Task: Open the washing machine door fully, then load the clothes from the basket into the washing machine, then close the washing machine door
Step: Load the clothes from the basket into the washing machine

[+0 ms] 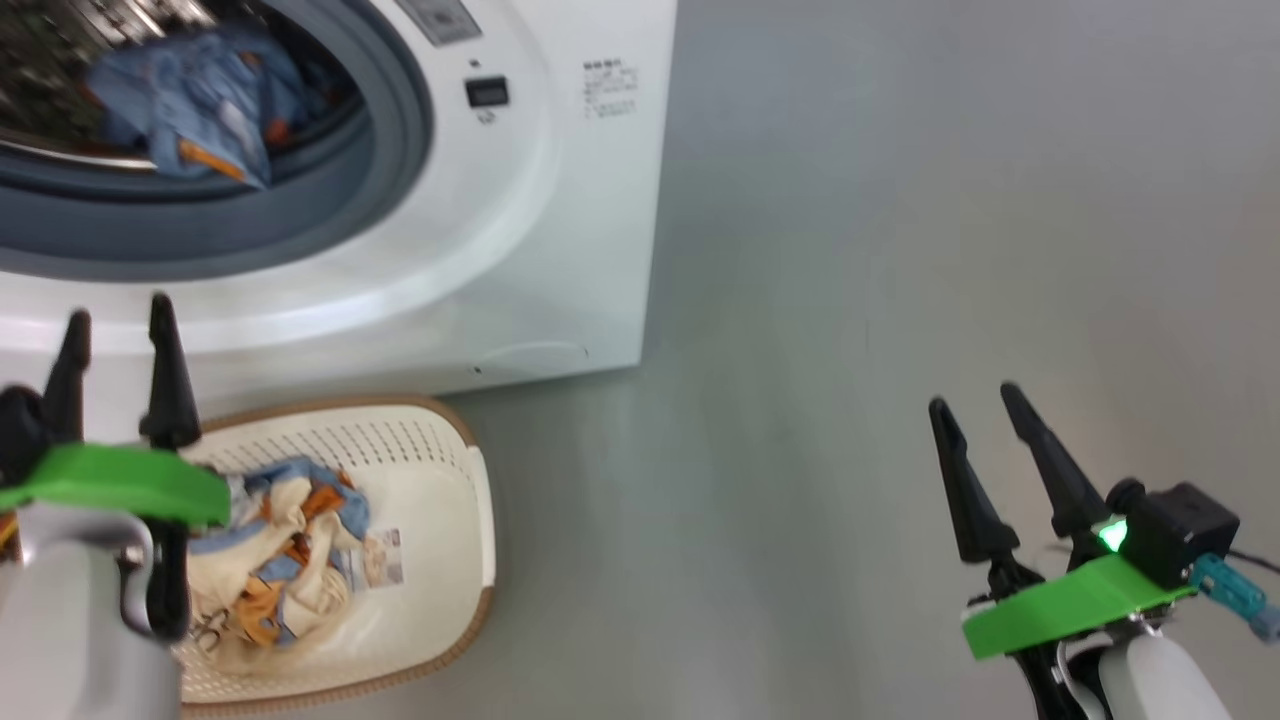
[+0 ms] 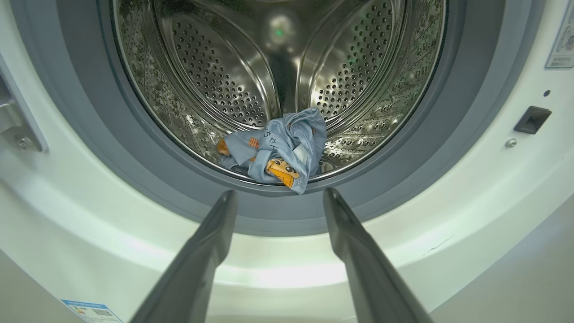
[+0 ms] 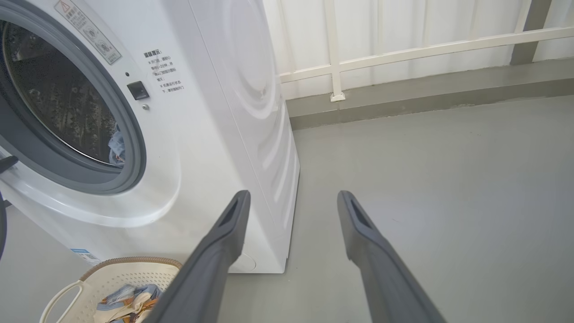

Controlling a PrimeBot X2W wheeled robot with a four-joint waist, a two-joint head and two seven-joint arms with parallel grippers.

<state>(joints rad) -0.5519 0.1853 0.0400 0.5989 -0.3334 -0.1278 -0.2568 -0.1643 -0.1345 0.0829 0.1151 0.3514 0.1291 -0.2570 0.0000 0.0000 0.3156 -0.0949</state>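
1. Left gripper (image 1: pixel 118 312): far left, above the left end of the basket. Fingers spread apart with nothing between them, pointing at the washer front just under the drum mouth.
2. Basket (image 1: pixel 440 455): on the floor, right up against the base of the washing machine (image 1: pixel 560 250). I can't tell if they touch. Upright, with the brown rim visible all round its right side.
3. Clothes (image 1: pixel 285 560): a cream, blue and orange bundle in the left half of the basket, partly hidden behind the left arm. The paper label (image 1: pixel 384 558) on the basket bottom is just right of the bundle.
4. Drum (image 2: pixel 215 80): the mouth is open, steel inside, grey seal (image 2: pixel 89 134) round it.
5. Blue piece (image 2: pixel 278 150): one garment with orange print low in the drum at the front lip. One corner hangs over the edge onto the seal.
6. Metal bracket (image 2: pixel 20 132) at the left edge of the washer opening. Possibly the door hinge, but it's cut off by the frame, so I'm not sure.
7. Latch socket (image 1: pixel 487 92): a dark square on the white front, right of the seal.
8. Grey floor (image 1: pixel 900 250) right of the washer.
9. Right gripper (image 1: pixel 973 398): far right, over the floor, well apart from the washer and basket. Fingers spread wide, holding nothing.
10. White railing (image 3: pixel 334 49) along the wall behind.
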